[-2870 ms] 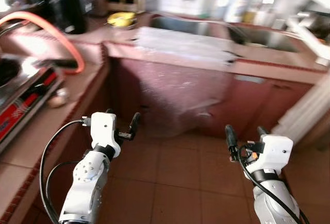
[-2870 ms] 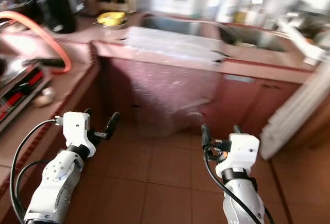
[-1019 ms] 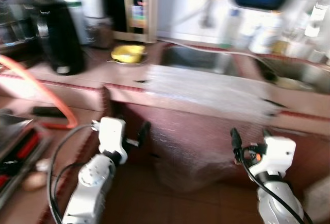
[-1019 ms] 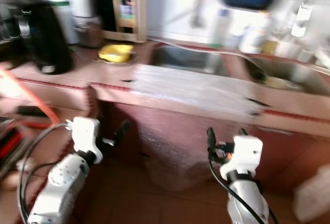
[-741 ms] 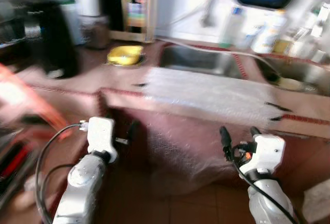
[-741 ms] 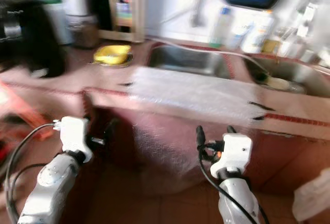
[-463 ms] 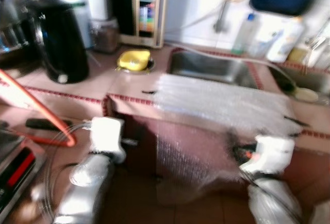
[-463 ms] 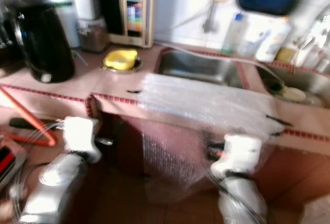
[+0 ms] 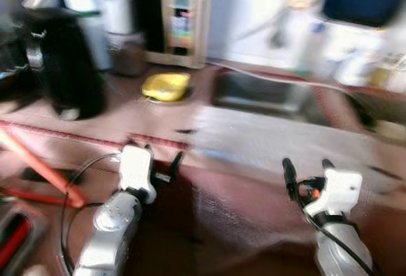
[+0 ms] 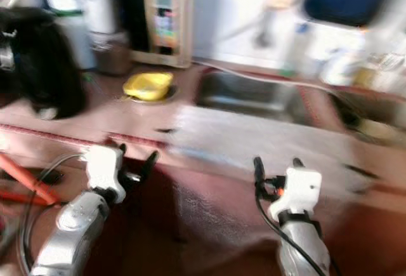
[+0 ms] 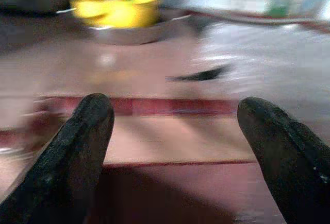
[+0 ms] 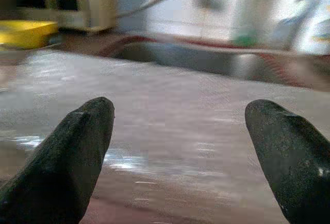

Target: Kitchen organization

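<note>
No writing can be read anywhere; the head views are smeared by motion. The beige appliance point(image 9: 182, 23) standing at the back of the counter point(image 9: 120, 114) carries a panel of coloured marks, too blurred to make out as words or numbers. The bottles point(image 10: 330, 57) beyond the sink point(image 10: 247, 95) show no legible labels.

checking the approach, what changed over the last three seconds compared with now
The camera view has risen from the floor tiles to the counter and come closer as the robot walked up; the things themselves did not move. The left tool and right tool stay open and empty, held out before the counter edge. The bubble wrap still drapes over the edge by the sink, the yellow dish beside it.
</note>
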Controlling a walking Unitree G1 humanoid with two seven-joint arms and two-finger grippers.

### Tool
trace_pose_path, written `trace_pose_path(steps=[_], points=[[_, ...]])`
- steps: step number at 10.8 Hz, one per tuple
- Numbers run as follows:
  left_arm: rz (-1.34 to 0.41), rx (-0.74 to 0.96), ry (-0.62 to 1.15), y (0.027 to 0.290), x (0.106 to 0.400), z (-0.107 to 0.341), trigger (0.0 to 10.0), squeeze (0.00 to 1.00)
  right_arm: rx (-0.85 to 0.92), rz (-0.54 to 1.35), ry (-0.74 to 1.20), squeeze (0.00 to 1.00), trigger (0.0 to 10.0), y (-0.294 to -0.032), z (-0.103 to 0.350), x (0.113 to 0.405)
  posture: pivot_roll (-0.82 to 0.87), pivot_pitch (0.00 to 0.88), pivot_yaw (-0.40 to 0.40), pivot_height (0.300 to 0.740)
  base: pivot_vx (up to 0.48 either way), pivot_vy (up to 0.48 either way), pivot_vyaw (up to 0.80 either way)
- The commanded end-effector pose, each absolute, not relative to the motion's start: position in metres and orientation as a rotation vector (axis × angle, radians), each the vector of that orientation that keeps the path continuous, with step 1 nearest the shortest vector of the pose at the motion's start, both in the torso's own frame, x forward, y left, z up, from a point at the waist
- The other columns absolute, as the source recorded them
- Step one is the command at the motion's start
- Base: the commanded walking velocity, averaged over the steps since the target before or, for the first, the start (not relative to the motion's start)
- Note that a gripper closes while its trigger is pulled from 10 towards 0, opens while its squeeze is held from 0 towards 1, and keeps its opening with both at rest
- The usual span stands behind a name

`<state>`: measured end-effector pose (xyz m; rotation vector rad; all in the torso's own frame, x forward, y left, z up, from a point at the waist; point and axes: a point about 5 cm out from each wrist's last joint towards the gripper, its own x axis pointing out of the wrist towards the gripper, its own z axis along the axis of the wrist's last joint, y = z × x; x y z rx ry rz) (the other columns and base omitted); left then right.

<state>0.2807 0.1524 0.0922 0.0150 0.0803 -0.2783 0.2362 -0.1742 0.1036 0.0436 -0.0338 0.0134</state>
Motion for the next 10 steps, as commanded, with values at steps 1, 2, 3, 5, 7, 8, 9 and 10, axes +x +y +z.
trace_pose_path(steps=[1,2,3,5,7,8,9,10], points=[[-0.284,0.018,0.080,0.1473,0.2814,0.0924,10.0,0.00,0.027,-0.008,-0.032,0.00,10.0,-0.1817,0.1039,0.2354,0.09,0.000,-0.083,0.740,0.000,0.000,0.00],[-0.290,0.024,0.078,0.1462,0.2810,0.0928,10.0,0.00,0.027,-0.007,-0.031,0.00,10.0,-0.1818,0.1038,0.2354,0.09,0.000,-0.083,0.740,0.000,0.000,0.00],[-0.297,0.024,0.079,0.1447,0.2803,0.0924,10.0,0.00,0.027,-0.007,-0.031,0.00,10.0,-0.1819,0.1037,0.2354,0.09,0.000,-0.083,0.740,0.000,-0.360,0.00],[-0.303,0.019,0.076,0.1439,0.2802,0.0925,10.0,0.00,0.025,-0.008,-0.029,0.00,10.0,-0.1828,0.1032,0.2350,0.08,0.000,-0.082,0.740,0.000,-0.480,0.00],[-0.308,0.019,0.076,0.1431,0.2805,0.0925,10.0,0.00,0.024,-0.009,-0.028,0.00,10.0,-0.1827,0.1029,0.2349,0.08,0.000,-0.079,0.740,0.000,-0.480,0.00],[-0.310,0.019,0.077,0.1430,0.2805,0.0924,10.0,0.00,0.023,-0.009,-0.029,0.00,10.0,-0.1827,0.1029,0.2350,0.08,0.000,-0.081,0.740,0.000,-0.480,0.00],[-0.311,0.020,0.077,0.1428,0.2805,0.0922,10.0,0.00,0.022,-0.009,-0.029,0.00,10.0,-0.1830,0.1030,0.2352,0.08,0.000,-0.082,0.740,0.000,-0.480,0.00],[-0.311,0.019,0.076,0.1426,0.2805,0.0920,10.0,0.00,0.020,-0.008,-0.030,0.00,10.0,-0.1833,0.1031,0.2356,0.08,0.000,-0.083,0.740,0.000,-0.480,0.00]])
